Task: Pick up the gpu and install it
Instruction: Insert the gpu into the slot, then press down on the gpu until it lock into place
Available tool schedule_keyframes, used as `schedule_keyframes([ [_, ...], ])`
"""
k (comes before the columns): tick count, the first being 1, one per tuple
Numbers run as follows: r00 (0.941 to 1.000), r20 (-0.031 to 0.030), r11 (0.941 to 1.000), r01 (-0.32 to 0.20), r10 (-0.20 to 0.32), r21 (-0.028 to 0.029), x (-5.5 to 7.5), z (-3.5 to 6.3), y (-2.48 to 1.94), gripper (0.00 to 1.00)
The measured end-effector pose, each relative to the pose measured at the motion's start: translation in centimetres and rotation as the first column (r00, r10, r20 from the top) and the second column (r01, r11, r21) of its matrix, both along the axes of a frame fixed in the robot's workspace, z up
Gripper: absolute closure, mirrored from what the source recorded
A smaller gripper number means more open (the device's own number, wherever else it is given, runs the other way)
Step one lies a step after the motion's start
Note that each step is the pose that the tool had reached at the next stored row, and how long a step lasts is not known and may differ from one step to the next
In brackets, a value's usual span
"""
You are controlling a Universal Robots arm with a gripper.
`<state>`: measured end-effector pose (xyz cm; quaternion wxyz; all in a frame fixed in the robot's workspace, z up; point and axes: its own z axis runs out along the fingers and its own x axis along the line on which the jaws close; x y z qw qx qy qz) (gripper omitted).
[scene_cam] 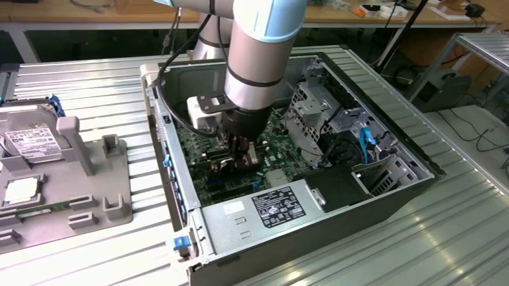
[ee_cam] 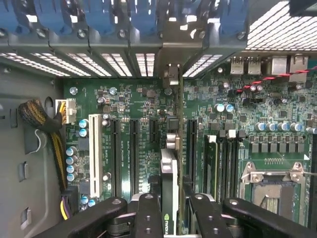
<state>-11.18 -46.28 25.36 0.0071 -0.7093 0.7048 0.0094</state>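
The open computer case lies on its side on the metal table, and my arm reaches down into it. My gripper hangs just over the green motherboard, near the case's rear wall. In the wrist view my gripper is shut on the gpu, which stands edge-on between the black fingers. The card sits over the motherboard, in line with an expansion slot. Its silver bracket reaches the slotted rear panel. Whether the card is seated in the slot I cannot tell.
Blue slot latches line the rear panel. A white slot and the CPU socket flank the card. The power supply and drive cage crowd the case. On the exterior view's left, a grey fixture holds a hard drive.
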Motion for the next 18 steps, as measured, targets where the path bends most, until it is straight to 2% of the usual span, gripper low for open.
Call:
schedule_keyframes([
  [1, 1.0000, 0.0010, 1.0000, 0.000, 0.000, 0.0003, 0.0, -0.57, 0.00, 0.73],
  [3, 1.0000, 0.0028, 1.0000, 0.000, 0.000, 0.0028, 0.0, -0.73, 0.04, 0.73],
  [4, 1.0000, 0.0019, 1.0000, 0.000, 0.000, 0.0007, 0.0, -0.66, 0.01, 0.60],
  [5, 1.0000, 0.0022, 1.0000, 0.000, 0.000, 0.0012, 0.0, -0.69, 0.01, 0.60],
  [6, 1.0000, 0.0014, 1.0000, 0.000, 0.000, 0.0009, 0.0, -0.24, 0.01, 0.54],
  [7, 1.0000, 0.0012, 1.0000, 0.000, 0.000, 0.0010, 0.0, 1.65, 0.02, 0.54],
  [8, 1.0000, 0.0012, 1.0000, 0.000, 0.000, 0.0010, 0.0, 3.07, 0.02, 0.54],
  [9, 1.0000, 0.0012, 1.0000, 0.000, 0.000, 0.0010, 0.0, 3.57, 0.03, 0.54],
  [10, 1.0000, 0.0012, 1.0000, 0.000, 0.000, 0.0009, 0.0, 3.57, 0.03, 0.54],
  [11, 1.0000, 0.0012, 1.0000, 0.000, 0.000, 0.0008, 0.0, 3.58, 0.03, 0.68],
  [13, 1.0000, 0.0011, 1.0000, 0.000, 0.000, 0.0008, 0.0, 3.58, 0.03, 0.89],
  [18, 1.0000, 0.0012, 1.0000, 0.000, 0.000, 0.0008, 0.0, 3.58, 0.03, 0.89],
])
